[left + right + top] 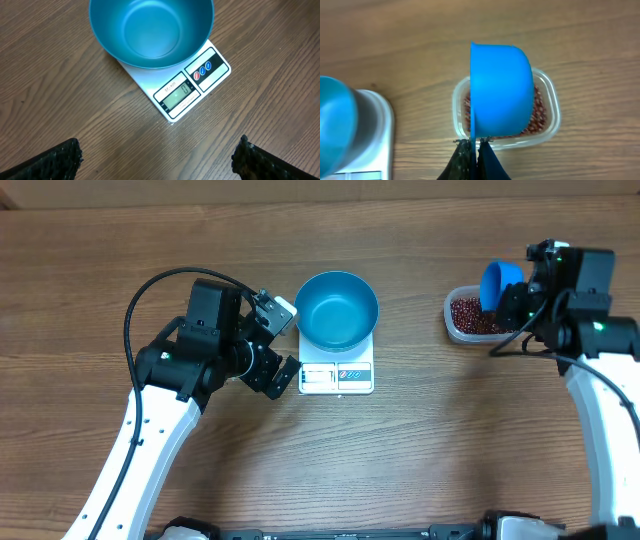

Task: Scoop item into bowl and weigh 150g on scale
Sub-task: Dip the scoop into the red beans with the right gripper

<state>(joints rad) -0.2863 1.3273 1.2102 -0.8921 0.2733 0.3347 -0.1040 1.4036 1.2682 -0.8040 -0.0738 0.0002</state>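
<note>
The empty blue bowl point(337, 310) point(150, 30) stands on the white scale point(337, 378) point(192, 90), whose display faces the table's front. My left gripper point(284, 344) point(160, 161) is open just left of the scale, above bare wood, its fingers point(60, 160) wide apart. My right gripper point(520, 302) point(475, 147) is shut on the thin handle of a small blue scoop point(500, 284) point(500, 90). The scoop hangs on its side over a clear tub point(455, 328) point(551, 125) of dark red beans, the item point(472, 317) point(540, 112).
The left arm's black cable point(150, 290) loops over the table at the left. In the right wrist view the bowl point(335, 125) and scale point(375, 135) show blurred at the left edge. Bare wooden tabletop lies between the scale and the tub.
</note>
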